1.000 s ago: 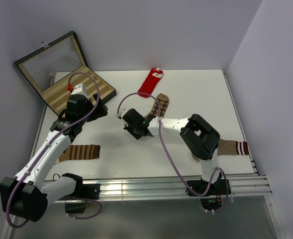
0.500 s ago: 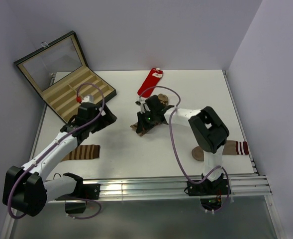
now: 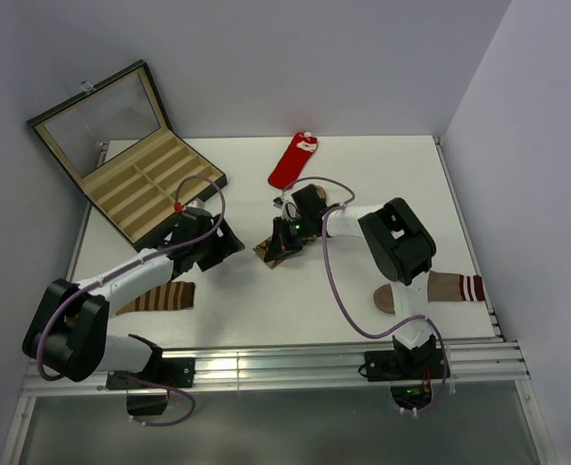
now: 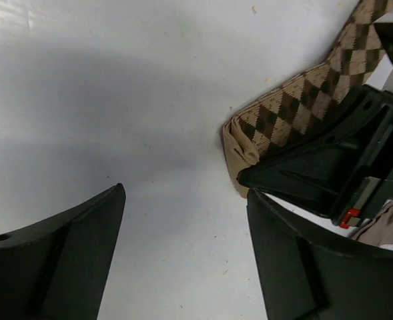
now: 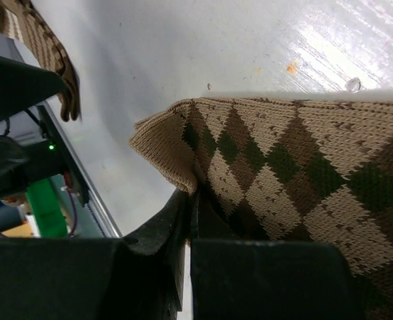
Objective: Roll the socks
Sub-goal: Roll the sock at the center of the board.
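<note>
- Sock with the diamonds (image 4: 283, 107), where is it lying?
- It is lying flat on the tabletop (image 3: 382, 165), right under the right gripper (image 5: 189, 207). That gripper is pinching the sock's folded end.
- Which way is the sock running?
- It is stretching away from the fold, back under the right gripper. The fold is pointing at the left gripper (image 4: 184, 200).
- What is the left gripper doing?
- It is hanging spread wide, holding nothing. The fold is sitting just ahead of it, a bit to its right.
- And the red sock (image 3: 293, 160)?
- It is lying past the right gripper, apart from it. The right arm is nearer both socks, I think.
</note>
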Tool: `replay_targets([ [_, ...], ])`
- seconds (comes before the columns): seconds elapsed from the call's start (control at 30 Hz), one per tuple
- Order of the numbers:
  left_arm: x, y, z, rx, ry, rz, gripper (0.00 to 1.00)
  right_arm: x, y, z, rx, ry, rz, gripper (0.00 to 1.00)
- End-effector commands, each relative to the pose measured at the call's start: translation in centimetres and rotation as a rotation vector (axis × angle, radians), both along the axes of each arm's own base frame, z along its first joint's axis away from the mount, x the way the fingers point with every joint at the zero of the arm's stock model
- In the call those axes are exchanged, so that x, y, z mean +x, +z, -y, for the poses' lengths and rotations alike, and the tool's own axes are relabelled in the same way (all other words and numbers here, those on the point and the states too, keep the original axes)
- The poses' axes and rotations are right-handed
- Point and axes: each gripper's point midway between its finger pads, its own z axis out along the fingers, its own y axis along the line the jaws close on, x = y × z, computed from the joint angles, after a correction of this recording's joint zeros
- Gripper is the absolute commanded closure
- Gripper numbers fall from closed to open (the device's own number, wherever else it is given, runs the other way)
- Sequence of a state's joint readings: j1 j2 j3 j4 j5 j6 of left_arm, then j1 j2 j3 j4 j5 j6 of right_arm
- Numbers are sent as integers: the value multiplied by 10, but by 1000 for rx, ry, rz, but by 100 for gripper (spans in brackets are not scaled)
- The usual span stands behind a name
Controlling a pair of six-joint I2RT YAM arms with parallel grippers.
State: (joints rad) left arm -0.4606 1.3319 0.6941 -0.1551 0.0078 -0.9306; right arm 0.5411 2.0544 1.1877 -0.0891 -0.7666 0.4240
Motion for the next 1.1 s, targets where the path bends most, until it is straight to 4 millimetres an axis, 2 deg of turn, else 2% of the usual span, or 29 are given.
replay_targets([
  [0.0,6,3,14,-44,-3,15,22,2,-15,5,-32,-47,-76,100],
  [0.2,5,-10,25,-36,-22,-20,35,2,-20,6,-33,-60,-106,100],
  [0.47,2,-39,44,7,-69,-97,54,3,-19,6,-37,-68,-101,100],
  [0.73,7,-59,52,9,-53,-128,60,3,-20,6,-38,-70,-105,100],
  [1.07,14,-65,55,-5,-22,-132,62,4,-22,7,-46,-70,-104,100],
])
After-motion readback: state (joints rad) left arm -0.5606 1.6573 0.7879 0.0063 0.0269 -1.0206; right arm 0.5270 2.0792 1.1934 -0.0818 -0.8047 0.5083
